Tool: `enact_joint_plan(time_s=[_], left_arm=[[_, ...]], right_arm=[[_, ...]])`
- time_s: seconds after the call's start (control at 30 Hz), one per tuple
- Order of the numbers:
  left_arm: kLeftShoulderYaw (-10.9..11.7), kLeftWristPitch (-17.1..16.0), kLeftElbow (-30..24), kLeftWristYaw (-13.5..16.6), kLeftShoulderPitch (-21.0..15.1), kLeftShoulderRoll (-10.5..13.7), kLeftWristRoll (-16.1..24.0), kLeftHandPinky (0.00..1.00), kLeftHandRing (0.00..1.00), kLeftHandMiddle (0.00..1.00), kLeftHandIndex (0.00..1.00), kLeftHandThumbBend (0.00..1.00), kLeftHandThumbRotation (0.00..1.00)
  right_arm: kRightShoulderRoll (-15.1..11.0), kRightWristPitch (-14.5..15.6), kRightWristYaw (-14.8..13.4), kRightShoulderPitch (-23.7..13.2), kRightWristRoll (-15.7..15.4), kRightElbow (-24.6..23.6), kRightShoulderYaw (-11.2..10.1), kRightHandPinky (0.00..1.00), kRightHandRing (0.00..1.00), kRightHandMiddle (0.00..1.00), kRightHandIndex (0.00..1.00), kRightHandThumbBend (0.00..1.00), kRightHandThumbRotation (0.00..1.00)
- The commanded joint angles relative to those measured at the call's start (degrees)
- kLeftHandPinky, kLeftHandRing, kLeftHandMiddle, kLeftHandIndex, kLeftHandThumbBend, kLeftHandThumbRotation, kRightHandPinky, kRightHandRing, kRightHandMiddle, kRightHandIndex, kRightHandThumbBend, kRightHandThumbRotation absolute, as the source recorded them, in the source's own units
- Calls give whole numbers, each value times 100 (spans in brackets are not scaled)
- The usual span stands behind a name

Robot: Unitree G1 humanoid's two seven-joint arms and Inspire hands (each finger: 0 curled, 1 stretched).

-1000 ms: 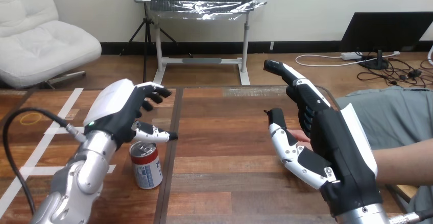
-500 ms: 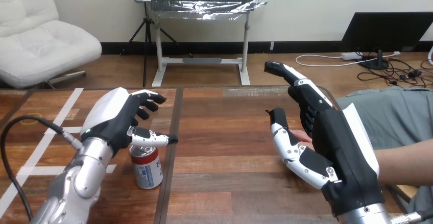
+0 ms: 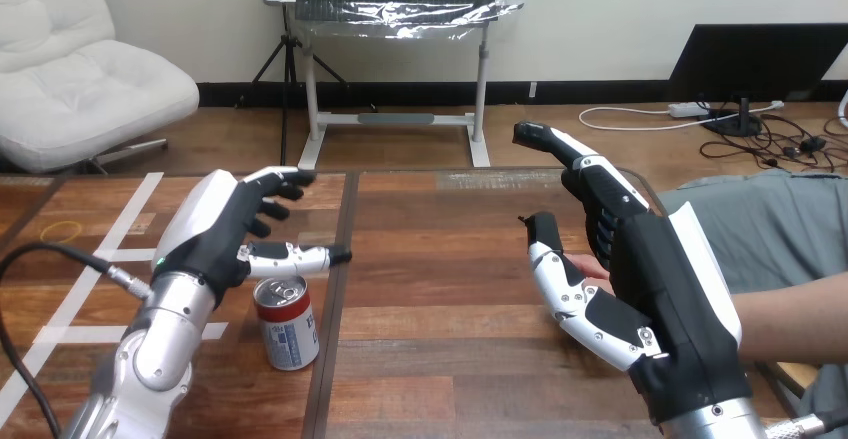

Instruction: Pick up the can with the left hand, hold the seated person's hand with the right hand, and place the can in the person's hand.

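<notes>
Can (image 3: 283, 327): upright on the table (image 3: 440, 289), not grasped.
My left hand (image 3: 215, 231): just above the can, fingers relaxed, thumb over its lid, empty.
Person's hand (image 3: 590, 265): well right of the can, fingertips beside my right palm.
My right hand (image 3: 665, 279): there too, fingers straight, clasping nothing.
Progress: I judge grasp, clasp and handover all remain.

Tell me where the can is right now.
In the head view, the can stands upright at the table's left, directly beneath the open left hand and beside the table's dark seam.
</notes>
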Motion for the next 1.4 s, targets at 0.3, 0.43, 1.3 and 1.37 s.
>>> enact_joint_plan(time_s=[0.3, 0.43, 1.3, 1.37], left_arm=[[466, -638, 258, 482, 66, -309, -407, 71, 76, 80, 80, 90, 33], [524, -802, 379, 558, 97, -369, -477, 72, 77, 80, 80, 90, 32], [601, -1405, 932, 823, 169, -497, -383, 73, 76, 79, 80, 88, 34], [595, -1447, 966, 849, 168, -498, -363, 73, 76, 79, 79, 88, 34]], right_arm=[[-32, -68, 44, -375, 51, -228, -54, 100, 100, 93, 85, 0, 0], [-33, -79, 45, -389, 38, -216, -60, 100, 100, 93, 85, 0, 0], [-32, -38, 68, -417, 89, -216, -79, 100, 100, 92, 83, 0, 0], [-36, -42, 66, -425, 77, -212, -83, 100, 100, 92, 83, 0, 0]])
